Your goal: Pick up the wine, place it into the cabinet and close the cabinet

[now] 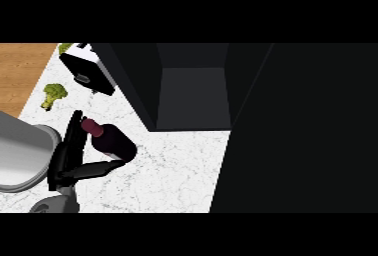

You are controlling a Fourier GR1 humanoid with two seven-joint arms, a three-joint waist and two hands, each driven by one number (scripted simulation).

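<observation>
The wine bottle [112,142], dark with a maroon neck, stands on the white marble counter [177,170] in front of the open cabinet [193,95]. My left hand [68,150] is at the bottle's left side. Its straight fingers [73,131] run along the bottle, and its thumb [94,169] stretches out below the bottle's base. The hand is open and touches or nearly touches the bottle. Its grey wrist [53,202] comes in from the lower edge. The cabinet's dark inside shows nothing in it. My right hand does not show.
A broad dark panel [295,130], probably the cabinet's open door, fills the right side. A black and white appliance [88,72] and a broccoli [53,95] lie at the back left. A large grey rounded shape [21,155] sits at the left edge.
</observation>
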